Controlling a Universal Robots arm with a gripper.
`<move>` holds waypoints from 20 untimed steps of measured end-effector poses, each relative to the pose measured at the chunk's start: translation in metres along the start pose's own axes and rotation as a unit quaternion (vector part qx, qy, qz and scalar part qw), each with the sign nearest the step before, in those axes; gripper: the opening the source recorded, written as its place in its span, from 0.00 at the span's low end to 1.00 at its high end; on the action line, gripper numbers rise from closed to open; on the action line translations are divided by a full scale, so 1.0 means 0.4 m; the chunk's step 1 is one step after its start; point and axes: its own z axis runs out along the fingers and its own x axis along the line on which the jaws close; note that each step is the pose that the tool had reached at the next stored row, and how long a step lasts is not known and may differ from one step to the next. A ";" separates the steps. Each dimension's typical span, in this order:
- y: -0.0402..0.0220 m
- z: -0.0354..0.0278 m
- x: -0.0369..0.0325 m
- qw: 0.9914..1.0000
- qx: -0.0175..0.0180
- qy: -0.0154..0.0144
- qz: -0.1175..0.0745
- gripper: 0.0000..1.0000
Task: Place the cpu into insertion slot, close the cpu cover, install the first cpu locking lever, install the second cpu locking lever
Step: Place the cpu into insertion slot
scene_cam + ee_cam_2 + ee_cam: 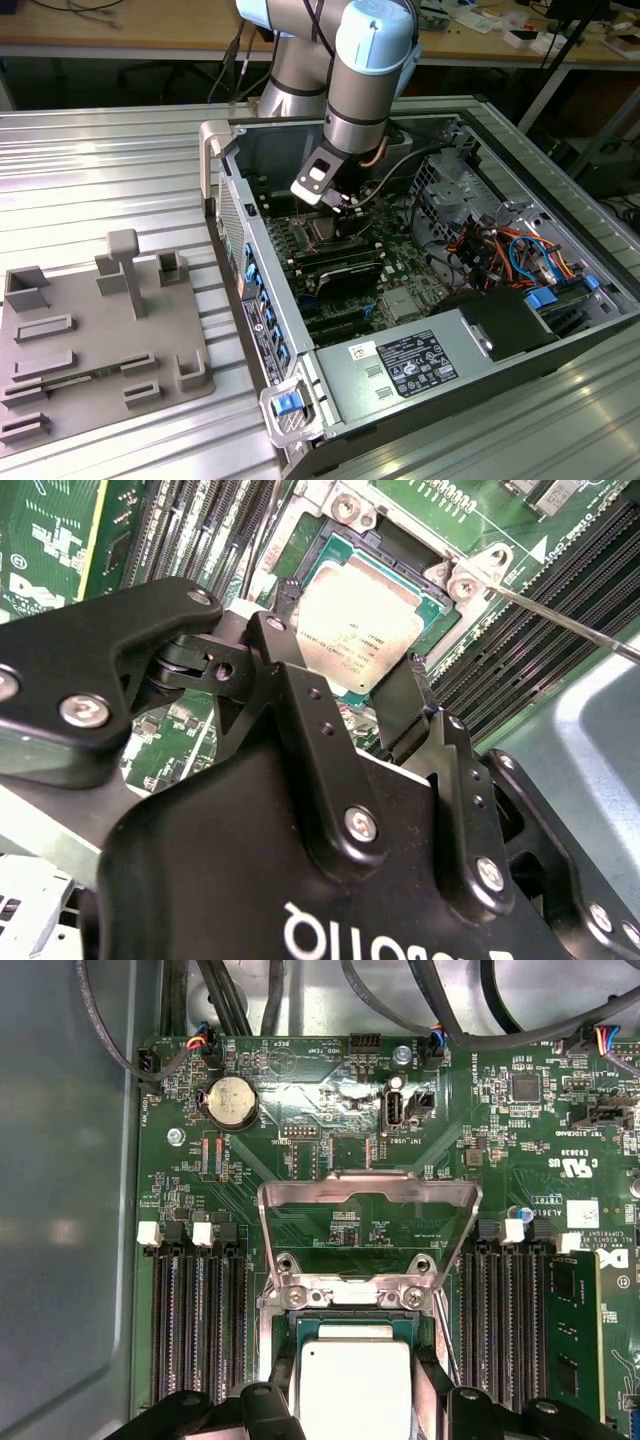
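- The cpu (pixel 355 620) is tilted between my fingers at the insertion slot (pixel 395 548), not yet lying level in it. It is not yet fully seated.
- My gripper (pixel 350 640) is hanging directly over the insertion slot, straddling the chip. I cannot tell whether it is pinching the chip or has let go.
- Risk: if I am gripping and rising, I am likely dragging the chip out of the slot or tipping one corner up. The contacts beneath would be taking the damage.
- Risk: if the chip is resting slightly skewed, pressing down is forcing it against the slot's rim.
- The cpu cover (pixel 368 1180) is standing open, hinged at the slot's far edge. It is leaning upright, so a knock from my wrist could drop it onto a badly seated chip.
- A thin locking lever (pixel 560 620) is angling away from one corner of the slot. A sideways move risks catching it.
- Memory slots (pixel 200 1320) are flanking the insertion slot on both sides, leaving little room for drift.
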 end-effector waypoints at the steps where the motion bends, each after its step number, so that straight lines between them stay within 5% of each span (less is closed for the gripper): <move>1: 0.000 0.001 0.000 1.000 0.000 0.000 -0.001 0.55; 20: 0.000 0.008 0.000 1.000 0.000 0.000 -0.002 0.55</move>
